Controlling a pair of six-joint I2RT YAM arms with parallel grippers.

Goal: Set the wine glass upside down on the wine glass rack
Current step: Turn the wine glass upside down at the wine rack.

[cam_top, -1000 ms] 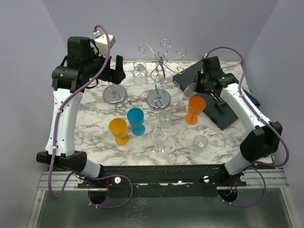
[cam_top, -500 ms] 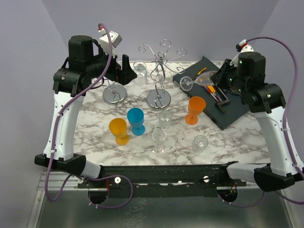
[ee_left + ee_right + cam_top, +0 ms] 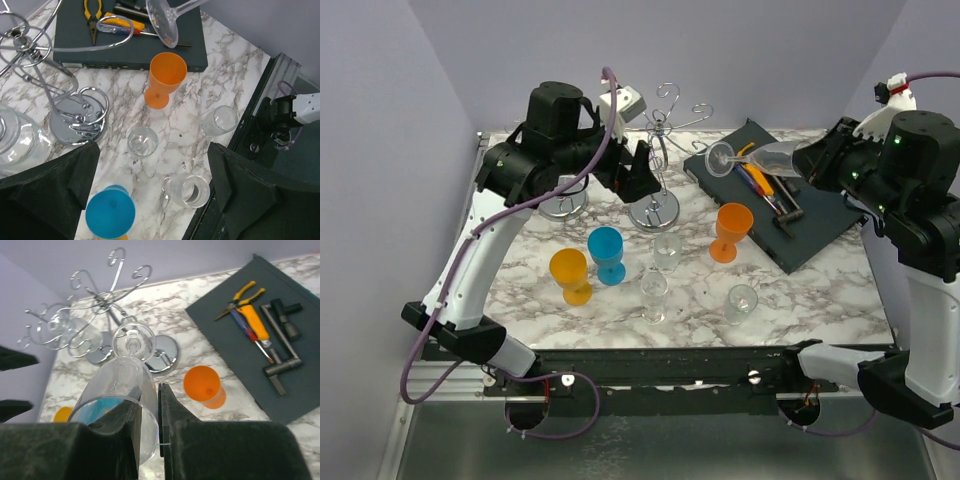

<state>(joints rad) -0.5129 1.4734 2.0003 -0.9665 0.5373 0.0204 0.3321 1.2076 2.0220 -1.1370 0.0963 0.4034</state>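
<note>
Top external view puts the wine glass [image 3: 760, 158] in my right gripper [image 3: 148, 393], high above the far-left part of the dark tool tray [image 3: 820, 228], not touching the tabletop [image 3: 800, 290]. The fingers of this gripper are pressed nearly together and pinch the wall of the bowl close to its rim. The glass lies on its side: the long axis is almost level, the bowl is at my gripper and the round foot points away from it to the left.

This direction matters most, because the wine glass rack [image 3: 660, 125] stands to the left of the glass, near but apart from it, with the foot as the closest part. In the right wrist view the foot sits in line with the rack's base and below its curled wire arms. I judge that the stem must go between two wires, foot up and bowl down, so the wrist needs to roll before the glass travels left.

My left gripper [image 3: 638, 172] is nearer to the rack, just beside its post, but it is spread wide and holds nothing.
</note>
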